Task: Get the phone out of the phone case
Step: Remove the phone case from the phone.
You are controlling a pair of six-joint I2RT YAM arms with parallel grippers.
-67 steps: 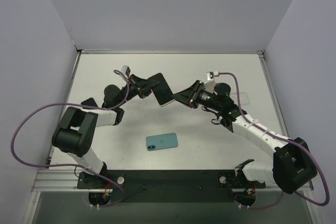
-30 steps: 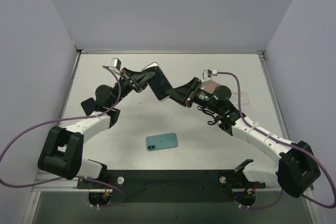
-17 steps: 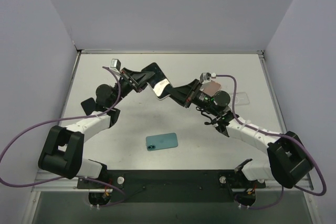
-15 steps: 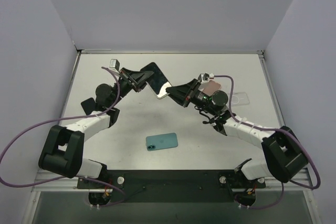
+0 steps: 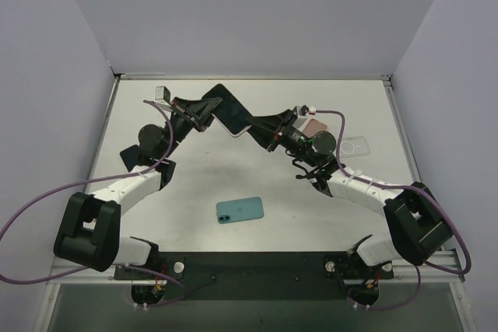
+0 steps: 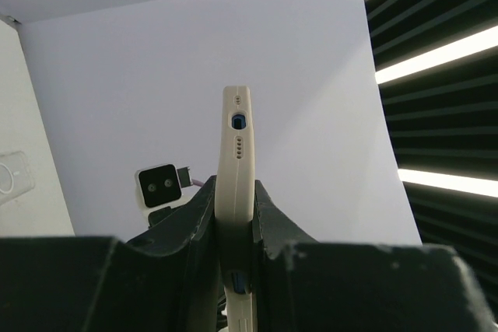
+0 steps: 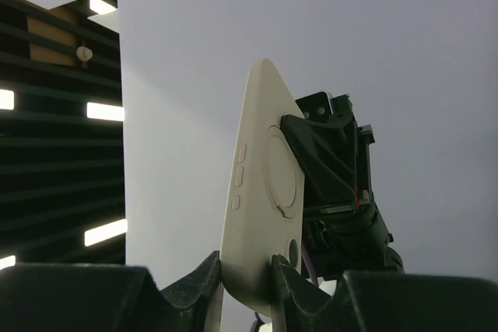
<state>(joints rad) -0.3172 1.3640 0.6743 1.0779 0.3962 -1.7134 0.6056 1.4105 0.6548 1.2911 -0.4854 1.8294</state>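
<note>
Top external
Mira: Where is the phone case (image 5: pixel 236 123)?
Jon: It is lifted in the air above the surface (image 5: pixel 194 184). The phone (image 5: pixel 223 100) is not yet out of it, and its dark screen faces up. The left gripper (image 5: pixel 208 109) is at the left end of the case and the right gripper (image 5: pixel 255 126) is at its right end. A teal phone (image 5: pixel 240 209) lies flat on the surface, on the near side of the case and well apart from it.

Left wrist
Mira: Do the fingers hold it?
Jon: Yes. The case stands edge-on, and the two fingers (image 6: pixel 198 223) are pressed on its front and its back, with no gap.

Right wrist
Mira: And the other arm?
Jon: I see the cream back of the case, with a round ring and small side buttons. These fingers (image 7: pixel 198 285) are clamped on its lower corner. The left gripper is just behind the case.
Mira: How will the things handle?
Jon: I think the phone is stiff, smooth and rather heavy for its size, and its glass is fragile. The case looks soft and rubbery, so it should bend and not slide easily. I would take the case by its rim at one corner and peel it back. The other fingers should take the phone by its long edges, not by the screen. If the phone slips, it falls on the hard surface.
</note>
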